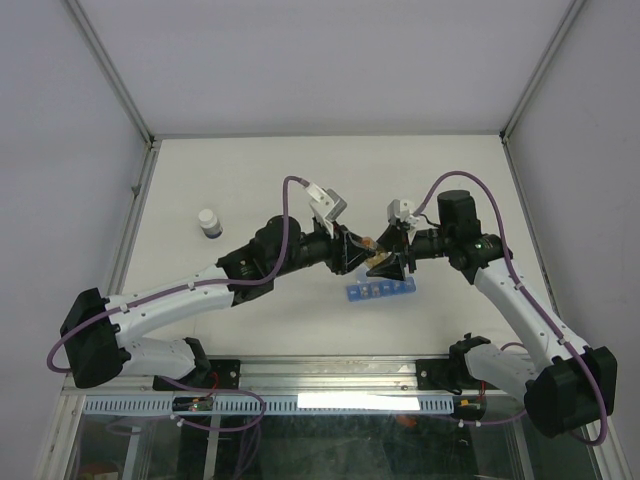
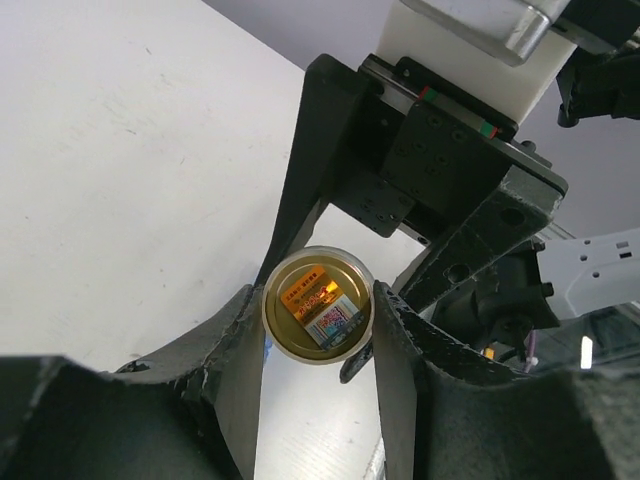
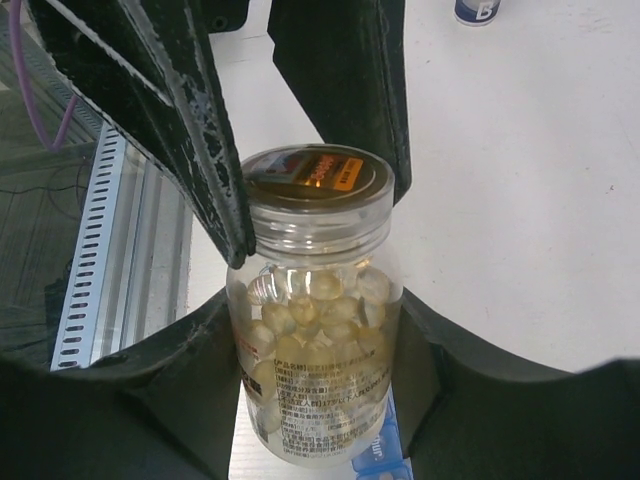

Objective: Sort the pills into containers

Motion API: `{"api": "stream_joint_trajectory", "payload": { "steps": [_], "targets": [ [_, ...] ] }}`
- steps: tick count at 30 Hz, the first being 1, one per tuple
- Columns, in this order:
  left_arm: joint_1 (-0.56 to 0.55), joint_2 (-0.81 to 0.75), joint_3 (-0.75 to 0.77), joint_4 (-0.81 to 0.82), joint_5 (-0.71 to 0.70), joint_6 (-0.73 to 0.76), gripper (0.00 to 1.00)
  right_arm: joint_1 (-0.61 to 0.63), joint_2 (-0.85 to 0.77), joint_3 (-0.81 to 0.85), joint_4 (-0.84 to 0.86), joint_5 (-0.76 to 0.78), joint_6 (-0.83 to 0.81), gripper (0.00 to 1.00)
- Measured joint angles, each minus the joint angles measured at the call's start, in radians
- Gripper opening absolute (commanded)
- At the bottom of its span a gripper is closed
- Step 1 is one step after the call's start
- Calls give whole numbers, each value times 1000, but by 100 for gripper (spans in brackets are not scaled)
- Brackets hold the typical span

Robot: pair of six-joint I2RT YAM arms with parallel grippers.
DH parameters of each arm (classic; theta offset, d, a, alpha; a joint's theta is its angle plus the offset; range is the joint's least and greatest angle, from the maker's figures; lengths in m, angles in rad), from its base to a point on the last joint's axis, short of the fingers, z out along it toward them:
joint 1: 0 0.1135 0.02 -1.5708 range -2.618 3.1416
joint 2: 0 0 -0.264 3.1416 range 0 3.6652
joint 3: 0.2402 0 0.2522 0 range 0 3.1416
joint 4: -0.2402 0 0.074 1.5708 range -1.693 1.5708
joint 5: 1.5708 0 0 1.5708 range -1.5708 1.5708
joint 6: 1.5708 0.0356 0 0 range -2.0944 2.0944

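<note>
Pinches the body of a clear pill bottle between the right jaws, up off the counter near its middle. Clamps the left jaws on the gold lid — one finger pressed to each side of the rim, lid seated on the bottle. Shows pale round pills heaped inside, nearly to the neck. Has the blue pill-organiser strip lying flat on the counter just under the bottle, slightly toward the near edge — held by neither pair of jaws. Has a small white-capped pot standing well apart, toward the left edge.
</note>
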Motion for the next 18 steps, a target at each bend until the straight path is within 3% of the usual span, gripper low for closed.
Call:
{"api": "stream_joint_trajectory", "payload": {
  "steps": [2, 3, 4, 6, 7, 8, 13, 18],
  "targets": [
    [2, 0, -1, 10, 29, 48, 10, 0, 0, 0, 1, -2, -5, 0],
    [7, 0, -3, 21, 59, 88, 17, 0, 0, 0, 0, -8, -8, 0],
    [9, 0, -8, 32, 86, 124, 30, 2, -1, 0, 0, -12, -10, 0],
    [17, 0, -17, 62, 150, 214, 74, 6, -2, 0, -5, -24, -14, 0],
    [20, -1, -20, 72, 179, 261, 89, 8, -2, 0, -7, -32, -16, 0],
    [21, -6, -28, 76, 209, 301, 97, 7, -3, 0, -6, -38, -9, 0],
    [5, -97, -135, 141, 220, 349, 99, 1, -3, 0, -2, -32, -4, 0],
    [5, -206, -193, 224, 101, 267, 99, -4, -2, 0, 1, -26, -2, 0]
  ]
}}
